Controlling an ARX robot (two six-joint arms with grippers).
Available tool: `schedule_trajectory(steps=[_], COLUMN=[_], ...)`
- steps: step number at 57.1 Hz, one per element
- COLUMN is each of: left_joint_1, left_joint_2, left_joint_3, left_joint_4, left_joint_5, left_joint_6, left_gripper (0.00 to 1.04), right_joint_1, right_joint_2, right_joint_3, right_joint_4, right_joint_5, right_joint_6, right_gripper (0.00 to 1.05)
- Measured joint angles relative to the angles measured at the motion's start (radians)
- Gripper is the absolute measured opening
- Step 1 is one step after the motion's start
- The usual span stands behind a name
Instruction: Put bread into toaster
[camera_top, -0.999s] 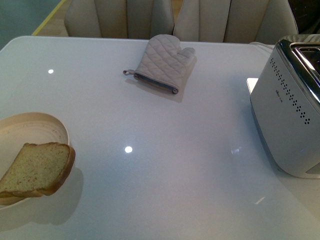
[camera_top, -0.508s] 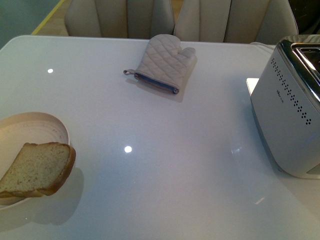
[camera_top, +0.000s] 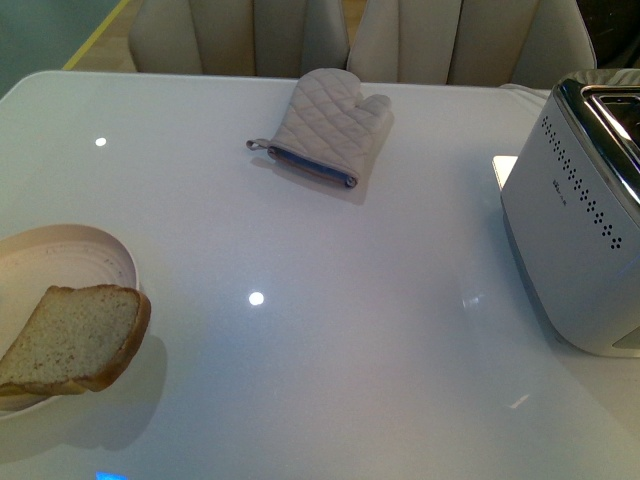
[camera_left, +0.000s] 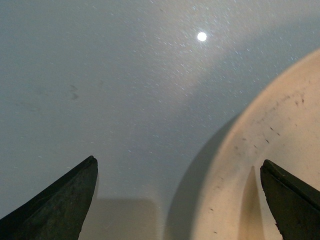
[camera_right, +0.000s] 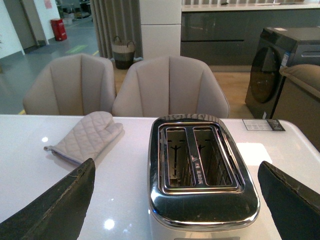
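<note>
Nearest to me, my left gripper (camera_left: 178, 161) hangs with its jaws spread wide and nothing between them. One fingertip is over the bare white table (camera_left: 110, 100), the other over the edge of the cream plate (camera_left: 280, 130). The bread (camera_top: 75, 338) does not show in that wrist view. From the front view it lies on the near side of the plate, propped on the rim, with its rounded crust end jutting out over the table.

That perch is my first worry. I judge that a push from one finger before the other closes could slide the slice off the rim or tip the plate. A hard squeeze could also crush or tear the soft crumb.

Farther off and well apart to the right stands the toaster (camera_top: 580, 220). My right gripper (camera_right: 176, 163) is on the near side of it, just as wide open and empty, looking down into the two chrome slots. The slots are narrow, so a slice brought in tilted or flat would likely catch on the chrome lip. If both arms come near the toaster, they could also crowd each other.

Beyond, a quilted oven mitt (camera_top: 330, 125) lies near the far edge of the table, before two beige chairs (camera_right: 170, 87).
</note>
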Motion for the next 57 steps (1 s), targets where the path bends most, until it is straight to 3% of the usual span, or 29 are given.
schedule_trajectory(steps=[20,31,57], left_joint_1=[-0.08,-0.205,-0.552], left_joint_2=[-0.006,-0.053,-0.073], left_joint_3=[-0.048,-0.063,-0.034], left_joint_4=[0.007,-0.056,-0.168], left_joint_5=[0.031,0.023,-0.049], left_joint_6=[0.005,-0.113,-0.402], left_gripper=[0.35,0.06,0.05], right_joint_1=[0.0,0.0,0.0], right_joint_2=[0.0,0.0,0.0], right_joint_3=[0.0,0.0,0.0], right_joint_4=[0.0,0.0,0.0], right_joint_5=[0.0,0.0,0.0], right_joint_6=[0.0,0.0,0.0], right_gripper=[0.96,0.96,0.96])
